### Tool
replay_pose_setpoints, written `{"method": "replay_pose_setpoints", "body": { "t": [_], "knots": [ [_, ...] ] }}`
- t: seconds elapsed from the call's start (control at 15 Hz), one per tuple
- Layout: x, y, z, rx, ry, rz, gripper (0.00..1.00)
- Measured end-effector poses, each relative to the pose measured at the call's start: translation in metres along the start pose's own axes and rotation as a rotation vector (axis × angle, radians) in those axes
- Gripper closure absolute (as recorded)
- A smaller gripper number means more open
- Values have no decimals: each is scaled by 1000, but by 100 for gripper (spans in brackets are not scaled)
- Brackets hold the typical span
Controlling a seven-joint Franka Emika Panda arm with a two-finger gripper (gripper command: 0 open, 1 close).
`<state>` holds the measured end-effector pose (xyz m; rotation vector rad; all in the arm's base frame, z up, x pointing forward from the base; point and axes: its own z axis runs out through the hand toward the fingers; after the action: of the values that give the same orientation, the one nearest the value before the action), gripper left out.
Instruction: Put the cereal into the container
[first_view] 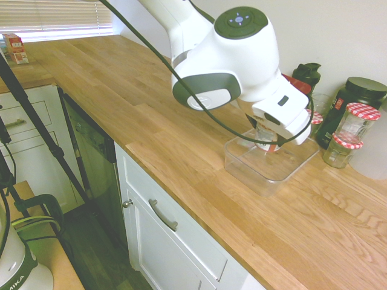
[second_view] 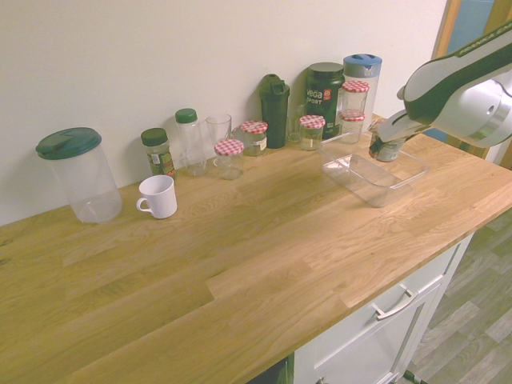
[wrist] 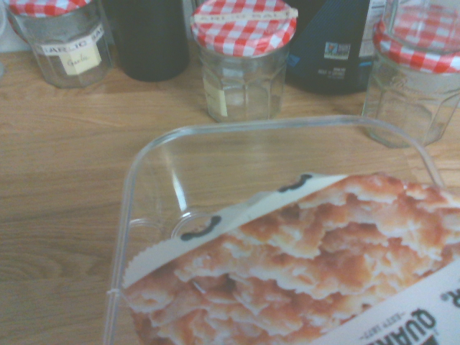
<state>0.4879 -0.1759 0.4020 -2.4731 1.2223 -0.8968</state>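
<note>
Cereal is held by the gripper at the container.

The gripper [second_view: 378, 144] has its fingers closed on the cereal [second_view: 389, 150], a small cup, and they stand only as wide as this cup. The cup is at the opening of the clear square container [first_view: 271, 173]; I cannot tell if it touches the bottom. In the wrist view, its lid shows a picture of orange-brown flakes and the print "QUAK", and behind it is the rounded rim of the container. Near the container are glass jars with red-checkered lids [wrist: 244, 65], and a black tub [second_view: 324, 100] is behind them. A white mug [second_view: 159, 197] stands on the wooden counter [second_view: 200, 264], well apart from the container.
</note>
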Motion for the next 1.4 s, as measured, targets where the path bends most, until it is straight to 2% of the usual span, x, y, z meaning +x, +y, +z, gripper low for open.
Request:
{"method": "replay_pose_setpoints", "body": {
  "t": [0.27, 0.53, 0.6, 0.8, 1.4],
  "knots": [
    [0, 18, 51, -57, -42, 19, 100],
    [-1, 20, 65, -69, -59, 2, 100],
    [-4, 18, 67, -72, -81, -14, 0],
    [-6, 13, 70, -99, -111, -43, 0],
    [6, 9, 68, -149, -115, -58, 0]
  ]
}}
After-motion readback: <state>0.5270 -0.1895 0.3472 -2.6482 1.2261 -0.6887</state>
